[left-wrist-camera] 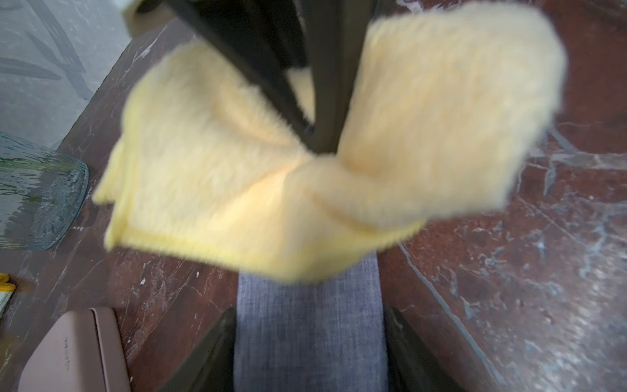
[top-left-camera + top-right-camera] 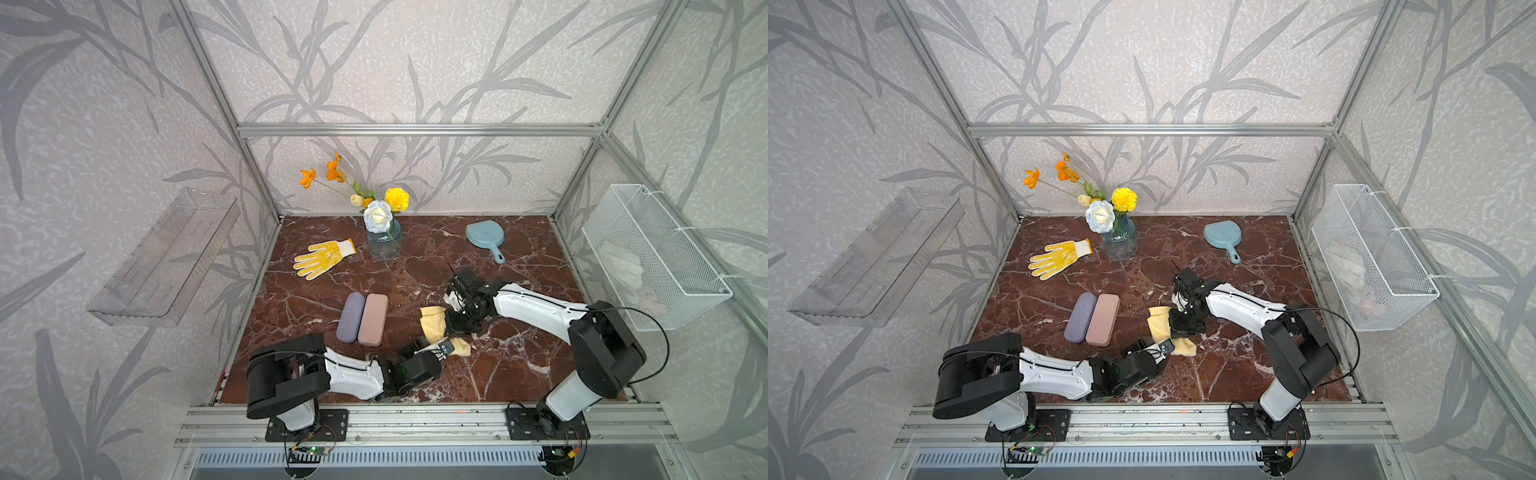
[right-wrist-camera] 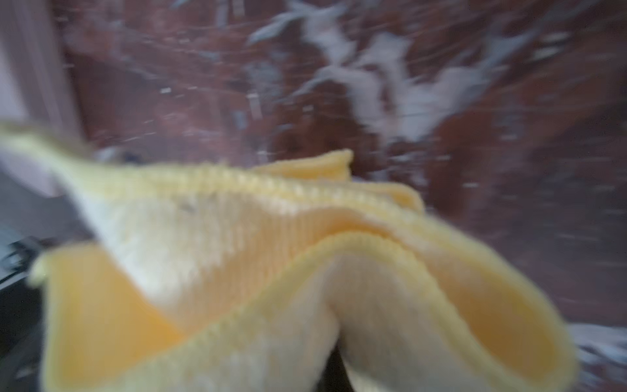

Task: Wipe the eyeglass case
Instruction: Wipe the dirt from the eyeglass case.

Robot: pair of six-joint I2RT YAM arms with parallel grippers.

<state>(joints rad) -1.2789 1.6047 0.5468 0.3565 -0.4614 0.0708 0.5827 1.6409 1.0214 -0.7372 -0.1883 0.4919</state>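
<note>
Left hand [image 2: 441,348] is clamped across the width of the grey-blue fabric eyeglass case [image 1: 310,305], lower centre of the left wrist frame, over the bench [image 2: 519,365]. Right hand [image 1: 319,142] is pinched tight on the floppy yellow cloth [image 1: 210,163], which drapes over the case's far end. Case looks light, rigid and grippy: hold one end, wipe the other.

Grey leaf-patterned wallpaper [image 2: 374,62] lines the room behind an aluminium frame [image 2: 415,129]. A clear shelf [image 2: 166,266] and a wire basket [image 2: 665,249] hang either side of the marble tabletop [image 2: 498,374].
</note>
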